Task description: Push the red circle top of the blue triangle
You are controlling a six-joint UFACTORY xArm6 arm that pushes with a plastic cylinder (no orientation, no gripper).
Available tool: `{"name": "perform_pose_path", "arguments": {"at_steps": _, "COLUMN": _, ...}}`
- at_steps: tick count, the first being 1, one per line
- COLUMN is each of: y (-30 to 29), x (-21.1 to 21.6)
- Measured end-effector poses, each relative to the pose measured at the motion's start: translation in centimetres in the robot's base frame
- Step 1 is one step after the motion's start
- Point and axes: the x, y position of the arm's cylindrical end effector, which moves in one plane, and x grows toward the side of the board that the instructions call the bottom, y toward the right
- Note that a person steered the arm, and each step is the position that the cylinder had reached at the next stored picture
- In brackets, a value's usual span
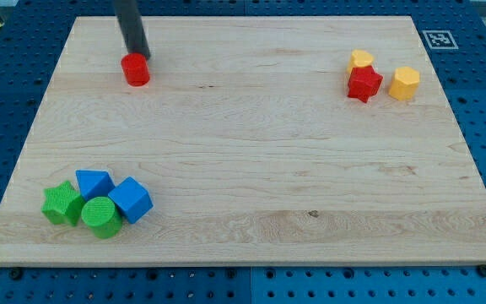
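Green circle [100,216] near board's [251,241] bottom-left edge.

The arm is showing only one part of itself here: a straight rod [132,27], dark grey to black, smooth and round like a plain tube. A faint paler sheen is running along its length. No cables, screws or markings are showing on it. It is ending in a blunt, flat-cut tip [137,56], the same dark colour as the rest.
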Motion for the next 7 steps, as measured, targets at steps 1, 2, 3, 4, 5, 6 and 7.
{"name": "perform_pose_path", "arguments": {"at_steps": 1, "y": 1.9, "x": 2.6}}
{"name": "perform_pose_path", "arguments": {"at_steps": 2, "y": 2.0, "x": 4.0}}
{"name": "perform_pose_path", "arguments": {"at_steps": 3, "y": 2.0, "x": 4.0}}
{"name": "perform_pose_path", "arguments": {"at_steps": 4, "y": 0.7, "x": 4.0}}
{"name": "perform_pose_path", "arguments": {"at_steps": 5, "y": -2.4, "x": 3.4}}
{"name": "perform_pose_path", "arguments": {"at_steps": 6, "y": -2.6, "x": 3.6}}
{"name": "perform_pose_path", "arguments": {"at_steps": 7, "y": -2.7, "x": 5.5}}
